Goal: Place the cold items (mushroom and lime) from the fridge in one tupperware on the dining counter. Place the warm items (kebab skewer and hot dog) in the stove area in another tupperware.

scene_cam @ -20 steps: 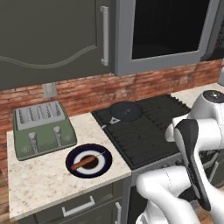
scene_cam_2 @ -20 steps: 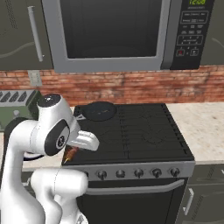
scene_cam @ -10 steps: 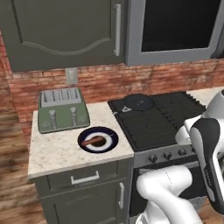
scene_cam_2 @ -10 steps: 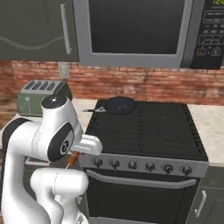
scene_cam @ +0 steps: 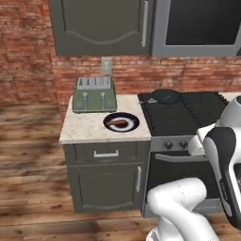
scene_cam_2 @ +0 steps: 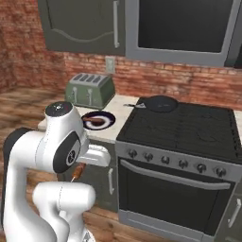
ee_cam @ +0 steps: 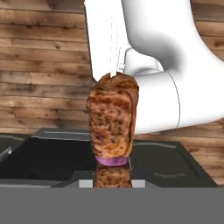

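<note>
Fingers: clamped on the kebab skewer (ee_cam: pixel 113 127).
Skewer axis: straight out from the fingers.
Hot dog (scene_cam: pixel 119 123): on plate (scene_cam: pixel 132 126), well apart.

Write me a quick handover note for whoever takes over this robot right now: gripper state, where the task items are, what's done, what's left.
Gripper: shut on the kebab skewer, carried low beside the robot's body, off the counter.
Hot dog: on the dark plate on the counter, in front of the toaster and left of the stove.
Neither tupperware, the fridge, the mushroom nor the lime shows from here.
Done: skewer picked up.
Left: put the skewer in a tupperware, add the hot dog to it, then pack the mushroom and lime in the other one.
</note>
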Robot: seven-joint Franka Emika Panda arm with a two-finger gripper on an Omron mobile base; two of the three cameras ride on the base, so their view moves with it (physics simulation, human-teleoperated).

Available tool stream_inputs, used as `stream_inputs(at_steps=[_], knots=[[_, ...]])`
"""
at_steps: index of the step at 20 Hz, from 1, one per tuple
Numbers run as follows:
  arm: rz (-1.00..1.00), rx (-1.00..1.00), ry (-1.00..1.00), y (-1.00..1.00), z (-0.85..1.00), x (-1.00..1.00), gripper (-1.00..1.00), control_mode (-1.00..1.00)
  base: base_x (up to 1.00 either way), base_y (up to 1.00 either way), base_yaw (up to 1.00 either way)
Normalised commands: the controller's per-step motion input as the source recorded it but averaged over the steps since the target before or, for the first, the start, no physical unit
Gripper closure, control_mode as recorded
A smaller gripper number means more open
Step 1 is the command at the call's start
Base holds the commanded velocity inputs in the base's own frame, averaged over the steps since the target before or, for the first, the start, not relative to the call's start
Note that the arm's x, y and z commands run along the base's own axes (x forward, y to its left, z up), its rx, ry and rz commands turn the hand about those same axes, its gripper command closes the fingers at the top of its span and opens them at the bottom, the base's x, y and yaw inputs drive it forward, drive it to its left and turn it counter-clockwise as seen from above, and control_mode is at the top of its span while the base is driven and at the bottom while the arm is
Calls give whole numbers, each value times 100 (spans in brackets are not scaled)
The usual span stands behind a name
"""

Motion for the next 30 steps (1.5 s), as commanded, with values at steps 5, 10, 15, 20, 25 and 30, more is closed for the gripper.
stream_inputs(at_steps=[5, 10, 15, 20, 25, 30], knots=[[0, 0, 0, 0, 0, 0, 100, 100, -99, -15, 29], [0, 0, 0, 0, 0, 0, 100, 100, -93, -6, 30], [0, 0, 0, 0, 0, 0, 100, 100, -98, -13, 27], [0, 0, 0, 0, 0, 0, 100, 100, -99, -20, 22], [0, 0, 0, 0, 0, 0, 100, 100, -99, -31, 15], [0, 0, 0, 0, 0, 0, 100, 100, -83, -43, 4]])
